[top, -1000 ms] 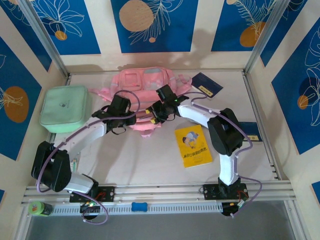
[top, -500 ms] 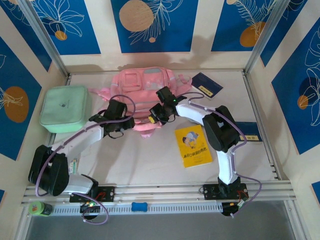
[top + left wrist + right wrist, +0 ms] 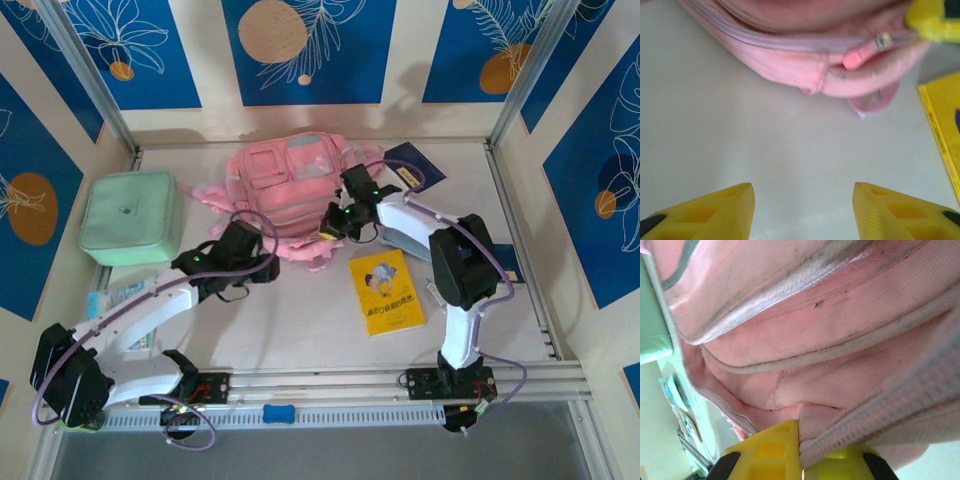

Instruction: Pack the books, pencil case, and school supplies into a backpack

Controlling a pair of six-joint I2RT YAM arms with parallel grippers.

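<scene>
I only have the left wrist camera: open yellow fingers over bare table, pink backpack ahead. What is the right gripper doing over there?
Observer: The right gripper is shut, pinching a zipper-edged fold of the backpack.
Operator: Where is the navy book?
Observer: The navy book lies flat near the backpack's far right corner.
Operator: Anything on the backpack's other side?
Observer: A mint-green box sits to its left, closed.
</scene>
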